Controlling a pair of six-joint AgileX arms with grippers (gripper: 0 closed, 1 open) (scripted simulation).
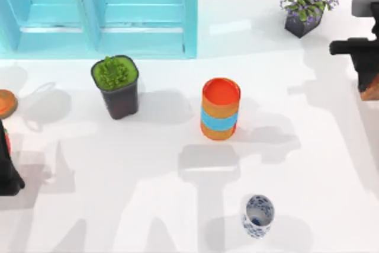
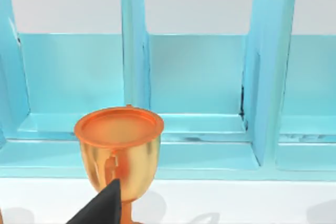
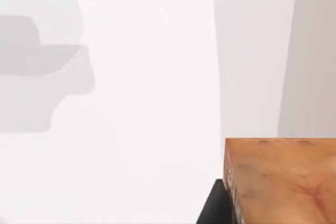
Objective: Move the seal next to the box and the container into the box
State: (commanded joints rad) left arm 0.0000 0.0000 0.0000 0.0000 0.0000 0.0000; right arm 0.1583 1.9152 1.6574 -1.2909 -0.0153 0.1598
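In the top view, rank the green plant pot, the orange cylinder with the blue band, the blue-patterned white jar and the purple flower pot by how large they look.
1. Green plant pot and orange cylinder: too alike to separate.
2. Purple flower pot.
3. White jar, the smallest.

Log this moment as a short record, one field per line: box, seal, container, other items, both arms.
box: turquoise box with compartments, along the table's far edge, left half
seal: reddish-brown block at the table's right edge, right under the right gripper; far from the box
container: white jar with blue pattern, near edge, right of centre, outside the box
other items: green plant pot; orange cylinder; purple flower pot; golden goblet
left arm: left gripper at the left edge
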